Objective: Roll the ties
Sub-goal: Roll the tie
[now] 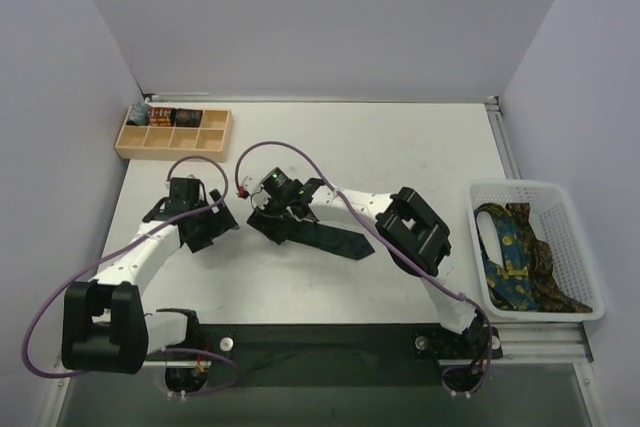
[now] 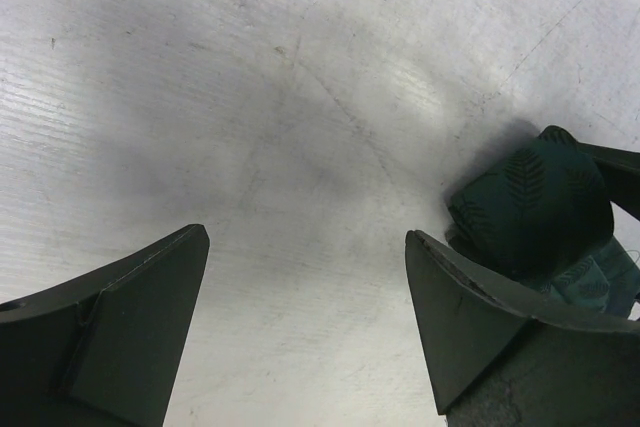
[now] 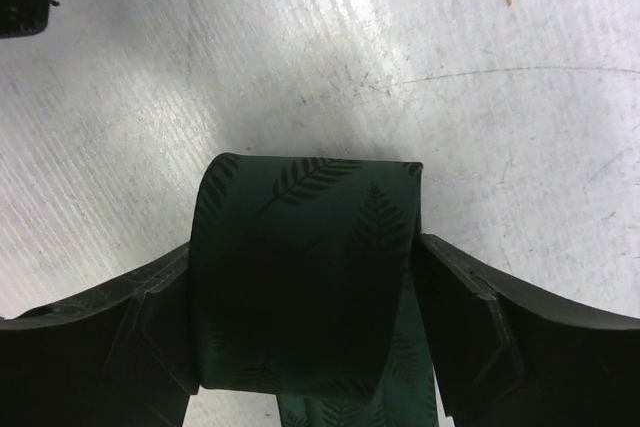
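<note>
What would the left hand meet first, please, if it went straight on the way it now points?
Probably the bare table: the left hand points at open tabletop, the green tie lying off to one side.

The left arm (image 1: pixel 150 247) and right arm (image 1: pixel 415 227) bend in toward each other. The left gripper (image 2: pixel 305 237) hangs wide open. The right gripper (image 3: pixel 302 245) squeezes the green tie (image 3: pixel 300 197).

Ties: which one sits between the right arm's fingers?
The dark green tie, leaf-patterned and partly rolled on the table, flanked by the right fingers. The blue-and-yellow tie and brown tie lie in the white basket.
</note>
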{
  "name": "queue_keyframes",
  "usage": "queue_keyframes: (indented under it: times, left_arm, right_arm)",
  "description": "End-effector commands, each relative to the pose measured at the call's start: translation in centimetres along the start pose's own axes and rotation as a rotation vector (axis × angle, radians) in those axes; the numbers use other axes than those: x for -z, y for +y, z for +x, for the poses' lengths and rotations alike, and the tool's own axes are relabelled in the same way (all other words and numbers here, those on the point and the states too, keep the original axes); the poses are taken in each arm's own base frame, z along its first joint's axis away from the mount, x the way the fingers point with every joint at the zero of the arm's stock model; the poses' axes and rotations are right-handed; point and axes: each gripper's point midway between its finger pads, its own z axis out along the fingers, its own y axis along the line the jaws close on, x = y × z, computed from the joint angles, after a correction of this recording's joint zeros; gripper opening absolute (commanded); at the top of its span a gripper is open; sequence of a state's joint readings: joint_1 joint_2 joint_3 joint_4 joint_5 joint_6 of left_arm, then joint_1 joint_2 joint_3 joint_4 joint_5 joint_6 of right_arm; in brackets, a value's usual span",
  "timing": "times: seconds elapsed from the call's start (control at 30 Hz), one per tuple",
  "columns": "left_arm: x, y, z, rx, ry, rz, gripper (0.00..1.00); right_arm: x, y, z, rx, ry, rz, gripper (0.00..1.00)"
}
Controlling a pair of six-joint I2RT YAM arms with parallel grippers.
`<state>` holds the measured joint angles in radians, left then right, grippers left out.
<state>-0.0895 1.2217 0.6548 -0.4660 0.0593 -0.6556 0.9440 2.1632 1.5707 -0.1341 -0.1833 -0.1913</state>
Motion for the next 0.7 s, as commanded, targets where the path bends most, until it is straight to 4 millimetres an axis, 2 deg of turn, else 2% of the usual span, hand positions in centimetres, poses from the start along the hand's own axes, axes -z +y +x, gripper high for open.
queue_keyframes:
  times: [0.0, 0.13, 0.23, 0.3, 0.4, 0.5, 0.53, 0.63, 0.67]
  left_arm:
    - [0.5, -0.5, -0.5, -0.029, -0.004, 0.025, 0.91]
    - [0.8, -1.0, -0.1, -0.04, 0.011, 0.061, 0.91]
    - [1.0, -1.6, 0.6, -0.043, 0.04, 0.106, 0.91]
    - [1.4, -2.0, 1.2, -0.044, 0.061, 0.142, 0.91]
    - [1.7, -2.3, 2.0, -0.036, 0.069, 0.184, 0.91]
    - [1.9, -2.7, 2.8, -0.021, 0.075, 0.229, 0.91]
    - [1.9, -2.9, 2.9, -0.017, 0.077, 0.247, 0.91]
    - [2.0, -3.7, 3.5, 0.005, 0.089, 0.303, 0.91]
    - [2.1, -4.0, 3.7, 0.005, 0.096, 0.323, 0.92]
  right_arm:
    - [-0.4, 0.8, 1.5, 0.048, 0.062, -0.053, 0.74]
    - [0.3, 3.0, 2.1, 0.08, 0.06, -0.181, 0.49]
    - [1.3, 5.0, 1.9, 0.118, 0.04, -0.283, 0.38]
    - [2.1, 6.1, 1.6, 0.147, 0.024, -0.32, 0.38]
    - [2.5, 6.4, 1.8, 0.187, 0.033, -0.331, 0.43]
    - [2.7, 6.8, 1.7, 0.188, 0.03, -0.344, 0.57]
    - [3.1, 6.9, 1.2, 0.191, 0.019, -0.339, 0.66]
    - [4.6, 6.7, -0.3, 0.194, -0.016, -0.309, 0.77]
    - [5.7, 6.4, -1.6, 0.183, -0.051, -0.291, 0.78]
